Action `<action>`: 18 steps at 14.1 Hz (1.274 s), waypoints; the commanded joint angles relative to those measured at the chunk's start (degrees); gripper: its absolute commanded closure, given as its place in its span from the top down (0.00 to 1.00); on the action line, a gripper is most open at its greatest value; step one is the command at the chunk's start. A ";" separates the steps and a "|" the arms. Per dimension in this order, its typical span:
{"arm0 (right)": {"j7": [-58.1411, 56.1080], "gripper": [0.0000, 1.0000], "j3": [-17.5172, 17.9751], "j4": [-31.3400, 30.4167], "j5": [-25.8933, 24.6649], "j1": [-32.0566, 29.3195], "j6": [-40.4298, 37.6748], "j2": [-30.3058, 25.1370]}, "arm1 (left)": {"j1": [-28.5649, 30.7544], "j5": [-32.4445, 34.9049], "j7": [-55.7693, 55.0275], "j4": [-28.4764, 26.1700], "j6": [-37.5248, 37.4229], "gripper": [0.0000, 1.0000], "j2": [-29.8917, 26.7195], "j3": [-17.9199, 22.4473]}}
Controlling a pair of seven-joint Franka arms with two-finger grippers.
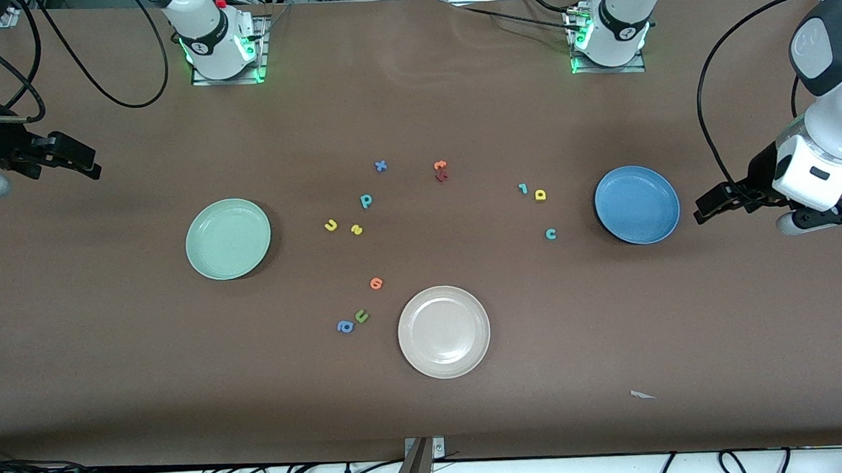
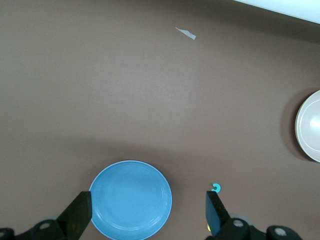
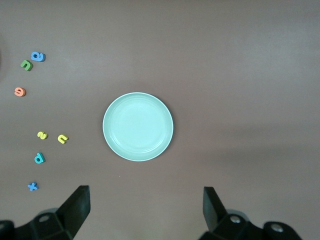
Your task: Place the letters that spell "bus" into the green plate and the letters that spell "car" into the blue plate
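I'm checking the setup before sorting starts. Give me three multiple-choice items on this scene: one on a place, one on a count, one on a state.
1. The teal c lies nearest which plate?
A. blue plate
B. green plate
C. cream-white plate

2. How many plates are on the table?
A. two
B. three
C. four

3. The left gripper and right gripper are:
A. both open, holding nothing
B. both shut on letters
C. one open, one shut

Key: 1 A, the c sits beside the blue plate. 2 B, green, blue, cream-white. 3 A, wrist views show fingers spread apart.

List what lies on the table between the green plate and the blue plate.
Front view: between the green plate and the blue plate lie the yellow u, yellow 2, teal c and yellow a.
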 commanded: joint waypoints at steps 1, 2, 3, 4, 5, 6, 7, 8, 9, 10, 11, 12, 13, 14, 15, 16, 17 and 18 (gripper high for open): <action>-0.83 1.00 0.38 1.62 -0.82 -0.52 -1.09 0.57 | -0.25 1.37 0.49 -1.71 1.00 1.00 -1.50 0.00; -0.83 1.00 0.29 1.62 -0.82 -0.52 -1.09 0.65 | -0.25 1.37 0.49 -1.71 0.92 1.00 -1.50 0.00; -0.92 1.00 0.29 1.62 -0.90 -0.52 -1.09 0.65 | -0.25 1.37 0.49 -1.71 0.92 1.00 -1.50 0.00; -0.92 1.00 0.38 1.62 -0.91 -0.52 -1.09 0.65 | -0.25 1.37 0.49 -1.71 0.92 1.00 -1.50 0.00; -0.83 1.00 0.29 1.62 -0.91 -0.52 -1.09 0.65 | -0.25 1.37 0.49 -1.71 0.92 1.00 -1.50 0.00; -0.92 1.00 0.29 1.62 -0.91 -0.52 -1.09 0.57 | -0.25 1.37 0.49 -1.71 0.92 1.00 -1.50 0.00; -0.92 1.00 0.38 1.62 -0.91 -0.52 -1.09 0.65 | -0.25 1.37 0.49 -1.71 0.92 1.00 -1.50 0.00; -0.92 1.00 0.38 1.62 -0.91 -0.52 -1.09 0.65 | -0.25 1.37 0.49 -1.71 0.92 1.00 -1.50 0.00; -0.92 1.00 0.38 1.62 -0.91 -0.52 -1.09 0.57 | -0.25 1.37 0.49 -1.71 0.92 1.00 -1.50 0.00; -0.92 1.00 0.38 1.62 -0.91 -0.52 -1.09 0.65 | -0.25 1.37 0.49 -1.71 0.92 1.00 -1.41 0.00; -0.83 1.00 0.38 1.62 -0.82 -0.52 -1.18 0.65 | -0.25 1.37 0.49 -1.71 0.83 1.00 -1.50 0.00; -0.83 1.00 0.29 1.62 -0.82 -0.52 -1.27 0.65 | -0.25 1.37 0.49 -1.71 0.83 1.00 -1.50 0.00; -0.83 1.00 0.29 1.62 -0.82 -0.52 -1.27 0.65 | -0.25 1.37 0.49 -1.71 0.83 1.00 -1.50 -0.09; -0.83 1.00 0.29 1.62 -0.82 -0.52 -1.18 0.57 | -0.25 1.37 0.40 -1.71 0.83 1.00 -1.50 -0.09; -0.83 1.00 0.38 1.62 -0.82 -0.52 -1.27 0.65 | -0.25 1.37 0.40 -1.71 0.39 1.00 -1.50 0.00; -0.83 1.00 0.38 1.62 -0.82 -0.52 -1.18 0.65 | -0.25 1.37 0.40 -1.71 0.39 1.00 -1.50 0.00; -0.83 1.00 0.29 1.62 -0.82 -0.52 -1.18 0.65 | -0.25 1.37 0.40 -1.71 0.30 1.00 -1.50 -0.09; -0.83 1.00 0.38 1.62 -0.82 -0.52 -1.18 0.65 | -0.25 1.37 0.40 -1.71 0.30 1.00 -1.59 0.00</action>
